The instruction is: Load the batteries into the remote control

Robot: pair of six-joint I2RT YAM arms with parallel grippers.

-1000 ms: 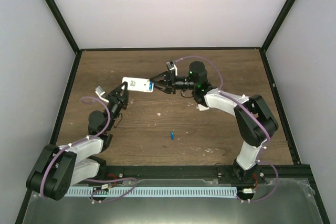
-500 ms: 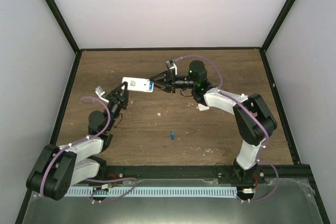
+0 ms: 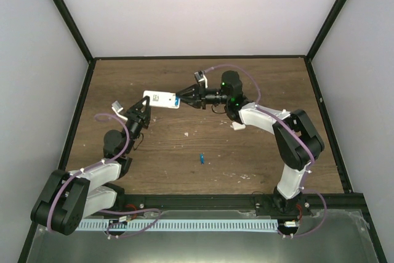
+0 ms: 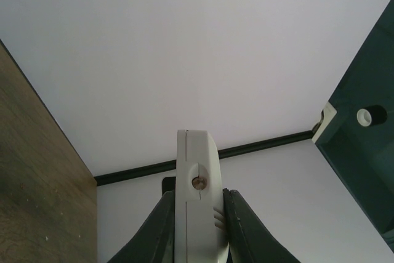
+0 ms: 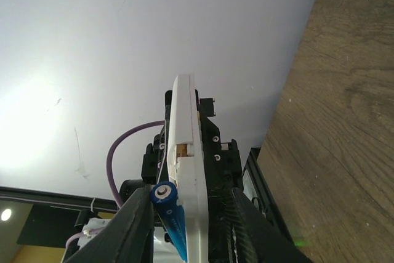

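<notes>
- Left end effector [image 4: 198,238] is clamped on the remote control [image 4: 196,170] — held edge-on, up off the counter [image 3: 265,84].
- Right end effector [image 5: 189,232] straddles one blue battery [image 5: 170,214] pressed against the remote's side; whether it pinches, I cannot tell.
- Second battery [image 3: 201,159] lies on the counter, well apart from both.

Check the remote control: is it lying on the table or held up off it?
Held up: the left gripper clamps the remote control edge-on, clear of the table.
</notes>
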